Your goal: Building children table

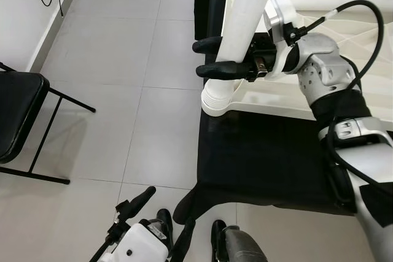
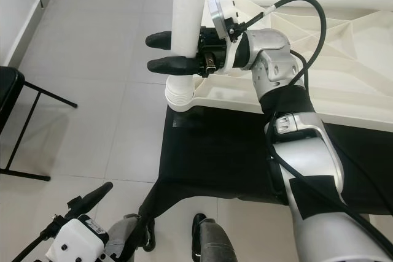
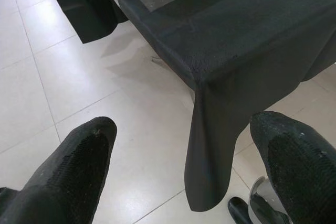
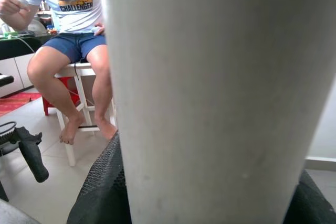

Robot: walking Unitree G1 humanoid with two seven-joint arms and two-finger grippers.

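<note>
While my right claw [image 2: 161, 52] clamps the white table leg [image 2: 187, 10] upright in the tabletop's corner socket [image 2: 180, 95], I should keep it plumb and press straight down; my left claw [image 3: 184, 156] hangs open.

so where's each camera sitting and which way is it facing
Left eye view: on the head, looking down at the right end effector clamping the white plastic table leg; the left end effector hangs low.
Right eye view: same head, same scene.
Left wrist view: along its open black fingers toward the black cloth-covered table.
Right wrist view: along its fingers, leg up close, a seated person behind.
Shared: both eyes and the right wrist see the leg.
</note>
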